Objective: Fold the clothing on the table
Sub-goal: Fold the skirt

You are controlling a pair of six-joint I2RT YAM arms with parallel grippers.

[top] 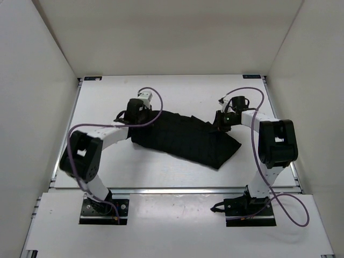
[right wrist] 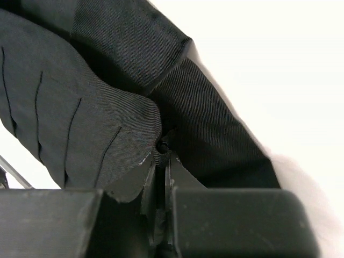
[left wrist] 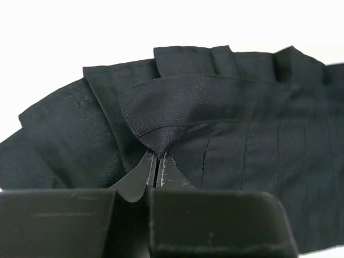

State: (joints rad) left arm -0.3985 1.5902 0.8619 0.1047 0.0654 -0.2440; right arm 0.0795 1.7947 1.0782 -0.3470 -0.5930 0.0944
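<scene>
The white surface (top: 161,169) carries the black pleated skirt (top: 185,138), spread slantwise between the two arms. The left tool (left wrist: 156,161) is clenched on a pinch of the skirt's left edge, and the right tool (right wrist: 164,156) is clenched on a fold at its right end. For a clean fold, both should probably rise together and level, with the cloth taut so the pleats do not bunch, then lay that edge over the near hem

Top external: high, behind the arm bases (top: 105,210), facing down and forward, far enough to take in the whole table (top: 172,91). Left and right wrist views: very near, low, each looking out over the clothing (top: 183,137) from opposite ends. All three share that cloth.
</scene>
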